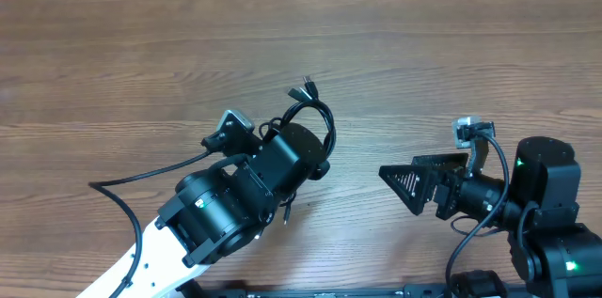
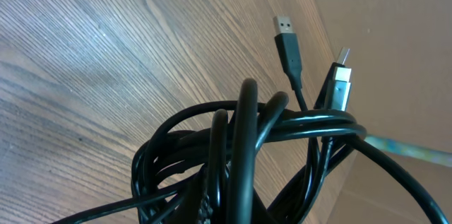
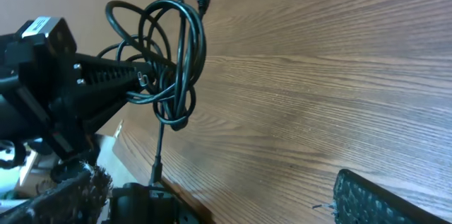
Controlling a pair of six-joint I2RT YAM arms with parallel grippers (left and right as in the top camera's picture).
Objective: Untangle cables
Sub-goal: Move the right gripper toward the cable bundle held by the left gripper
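Nearest me, the right gripper [image 1: 404, 185] sits well to the right of the cables [image 3: 176, 61], jaws spread as wide as they go and holding nothing. The left gripper [image 3: 138, 79] is clamped tight, and the cables hang on it as one knotted bundle lifted off the table [image 1: 141, 54]. From here I cannot tell whether a strand is pinched between the fingers or the loops are only wrapped around them. By my reading the job has hardly started: the bundle is picked up, but every loop crosses the others and one strand cinches the bunch like a belt, so all the separating remains. On the far side of the bundle, three plug ends poke out: a USB plug [image 2: 284, 26] and, just beside it, two more metal-tipped plugs [image 2: 340, 75]. I count one bundle, at least three visible plugs and two grippers. The number of separate cords I cannot count, because the coils overlap too densely.
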